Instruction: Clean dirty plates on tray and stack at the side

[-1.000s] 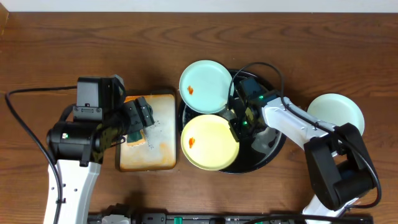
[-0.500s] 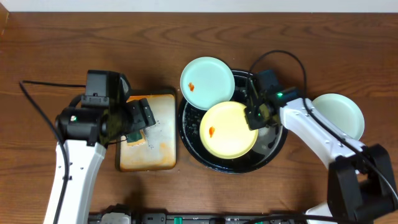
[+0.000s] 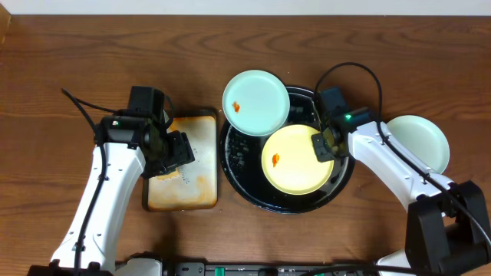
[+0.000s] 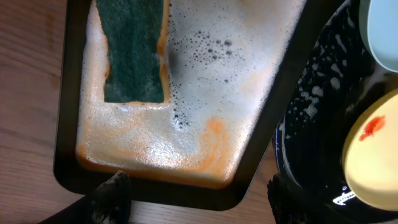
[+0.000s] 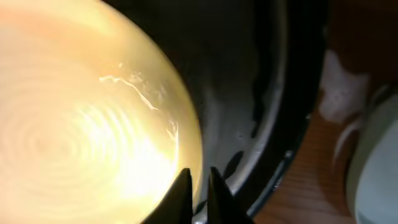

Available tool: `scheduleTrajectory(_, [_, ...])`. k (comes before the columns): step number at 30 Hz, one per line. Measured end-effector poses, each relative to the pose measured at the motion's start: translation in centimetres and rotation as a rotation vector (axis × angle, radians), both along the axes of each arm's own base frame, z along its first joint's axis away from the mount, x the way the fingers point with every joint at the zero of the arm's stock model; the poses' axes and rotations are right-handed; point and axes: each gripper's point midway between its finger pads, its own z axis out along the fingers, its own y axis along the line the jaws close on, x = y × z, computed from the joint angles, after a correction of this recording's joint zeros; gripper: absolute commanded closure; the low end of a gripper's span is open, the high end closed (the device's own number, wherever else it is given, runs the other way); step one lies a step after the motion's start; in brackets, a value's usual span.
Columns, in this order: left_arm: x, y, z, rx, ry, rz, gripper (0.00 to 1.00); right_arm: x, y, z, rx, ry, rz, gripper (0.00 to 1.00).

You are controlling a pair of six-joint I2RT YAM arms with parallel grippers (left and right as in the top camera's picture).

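Since the earlier frames, the yellow plate [image 3: 295,165] has been pulled from the left edge of the tray [image 3: 234,157] to its right half, and the left arm has been swung more upright beside the rectangular pan [image 3: 192,188].

On the wooden worktop [image 3: 77,61], the black tray is placed in the middle, probably so that both arms can reach it. Its floor looks wet and spotted with foam. The rectangular pan is kept just to the left of it. It is filled with orange-stained suds, so it is judged to be the washing station.

The yellow plate now lies flat inside the tray, with its orange smear [image 3: 275,159] still on it. The upper mint plate [image 3: 257,100] is leaned on the upper left rim of the tray, partly over the worktop, and also carries a smear [image 3: 235,108]. The side mint plate [image 3: 426,138] is set on the worktop to the right of the tray. No smear can be seen on it, so it is likely the start of the clean stack.

The green sponge [image 4: 134,50] is left lying in the suds, at one end of the pan.

The right gripper [image 3: 321,147] is closed narrowly on the right rim of the yellow plate, apparently to hold it steady for wiping. The left gripper [image 3: 178,151] is held wide above the pan, with nothing between its fingers.
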Motion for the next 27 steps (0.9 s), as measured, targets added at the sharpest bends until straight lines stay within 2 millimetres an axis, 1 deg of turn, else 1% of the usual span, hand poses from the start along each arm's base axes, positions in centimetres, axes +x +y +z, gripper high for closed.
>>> scheduleTrajectory(1, [0.0,0.0,0.0,0.000,0.000,0.000,0.29,0.1,-0.1,0.0,-0.008,-0.004,0.001,0.58])
scheduleTrajectory(2, [0.0,0.0,0.0,0.000,0.001,0.000,0.29,0.1,-0.2,0.0,-0.015,-0.005,0.000,0.50])
scheduleTrajectory(3, [0.0,0.0,0.0,0.000,0.000,0.000,0.29,0.1,-0.3,0.1,-0.020,-0.005,0.001,0.48])
scheduleTrajectory(6, [-0.1,0.0,-0.7,0.000,0.000,0.002,0.34,0.1,-0.5,0.1,-0.029,-0.007,-0.007,0.48])
scheduleTrajectory(8, [-0.3,0.2,-1.7,0.009,0.006,0.014,0.51,0.1,-0.6,0.1,-0.031,-0.008,-0.011,0.50])
scheduleTrajectory(10, [0.3,0.6,-3.2,0.029,-0.024,0.028,0.63,0.1,-0.6,0.1,-0.030,-0.008,-0.015,0.51])
scheduleTrajectory(11, [0.9,0.7,-3.9,0.038,-0.055,0.037,0.73,0.1,-0.6,0.1,-0.029,-0.008,-0.016,0.51])
scheduleTrajectory(13, [2.6,0.8,-4.7,0.041,-0.137,0.035,0.87,0.0,-0.5,0.0,-0.027,-0.006,-0.016,0.51])
scheduleTrajectory(14, [3.5,0.8,-4.9,0.044,-0.181,0.031,0.91,0.0,-0.5,0.0,-0.026,-0.007,-0.016,0.51])
scheduleTrajectory(18, [6.8,0.7,-4.2,0.051,-0.327,0.014,0.92,0.0,-0.4,0.0,-0.019,-0.004,-0.017,0.53])
scheduleTrajectory(20, [7.9,0.6,-4.3,0.051,-0.359,0.007,0.93,-0.1,-0.3,0.0,-0.010,-0.001,-0.016,0.54])
scheduleTrajectory(22, [8.7,0.5,-5.3,0.054,-0.355,0.000,0.93,-0.1,-0.2,0.0,-0.006,0.001,-0.016,0.55])
scheduleTrajectory(27, [10.0,0.5,-9.2,0.065,-0.308,-0.016,0.93,-0.1,-0.1,0.0,-0.001,0.003,-0.015,0.56])
